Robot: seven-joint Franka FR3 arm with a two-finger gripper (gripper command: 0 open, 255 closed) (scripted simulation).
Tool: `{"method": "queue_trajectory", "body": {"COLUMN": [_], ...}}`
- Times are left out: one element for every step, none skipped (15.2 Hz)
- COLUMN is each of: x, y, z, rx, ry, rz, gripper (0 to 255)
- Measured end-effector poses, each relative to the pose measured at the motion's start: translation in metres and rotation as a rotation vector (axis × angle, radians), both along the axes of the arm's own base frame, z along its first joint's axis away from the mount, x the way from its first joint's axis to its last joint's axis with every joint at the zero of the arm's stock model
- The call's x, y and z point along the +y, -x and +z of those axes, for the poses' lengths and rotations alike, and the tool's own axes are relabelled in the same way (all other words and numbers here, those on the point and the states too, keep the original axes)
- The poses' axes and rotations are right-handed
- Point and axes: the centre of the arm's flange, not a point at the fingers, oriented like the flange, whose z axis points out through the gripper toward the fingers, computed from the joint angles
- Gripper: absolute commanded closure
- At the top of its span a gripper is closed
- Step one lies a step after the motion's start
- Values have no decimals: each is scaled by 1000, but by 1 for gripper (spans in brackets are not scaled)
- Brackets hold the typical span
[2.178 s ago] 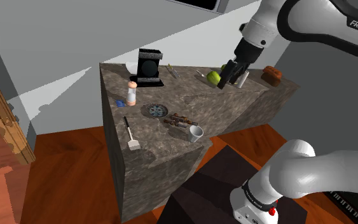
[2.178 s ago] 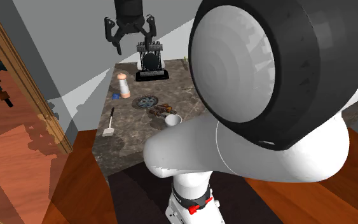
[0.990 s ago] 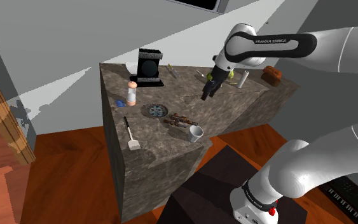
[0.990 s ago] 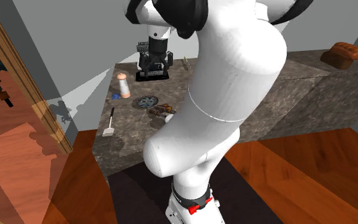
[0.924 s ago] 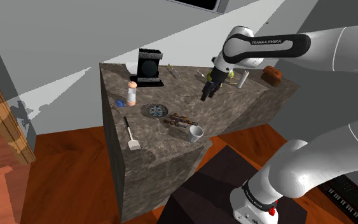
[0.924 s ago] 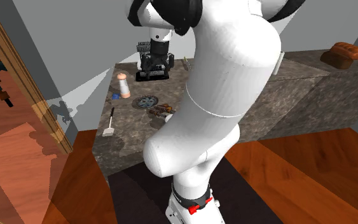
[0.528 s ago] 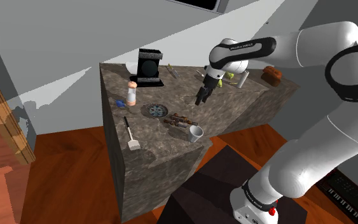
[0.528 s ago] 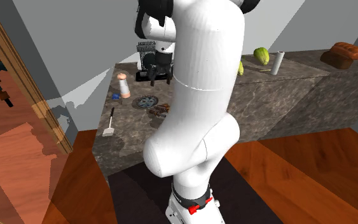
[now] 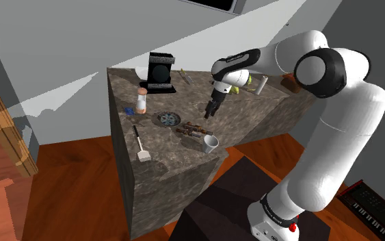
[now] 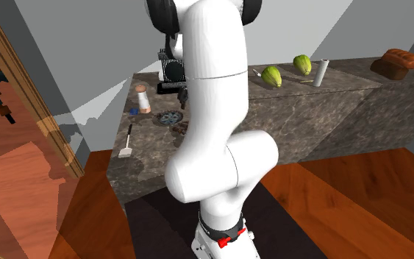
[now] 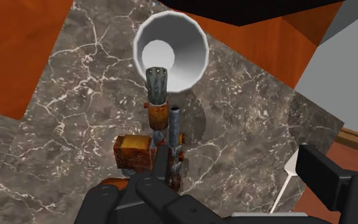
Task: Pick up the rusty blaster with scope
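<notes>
The rusty blaster with scope lies flat on the dark marbled tabletop, not in my grip. It has an orange-brown body, a grey perforated muzzle and a slim grey scope tube along one side. Its muzzle points at a pale cup standing upright just beside that end.

My jaws stand wide apart and hold nothing. One of the black fingers is well off to the side, and the other hangs in front of the blaster's rear end in the wrist view. In the shoulder view the jaws hang above the tabletop, just up and to the right of the blaster.

To the shoulder view's left of the blaster is a round drain. A spatula lies nearer the tabletop's edge. Farther back stand a shaker and a black appliance.
</notes>
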Motion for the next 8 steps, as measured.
{"method": "queue_trajectory", "body": {"x": [-2,-6,-10,-16,-20,-23,-26,-27], "y": [-7,-12,-18,-23,-31,-35,-42,-44], "z": [-13,-26,-39,-52,-64,-76,-87,-96], "rx": [5,12,18,24,30,36,42,45], "ry": [-8,-16,-24,-32,-40,-48,-55,-59], "rz": [6,13,19,25,31,37,42,45], "gripper": [0,0,0,0,0,0,0,0]}}
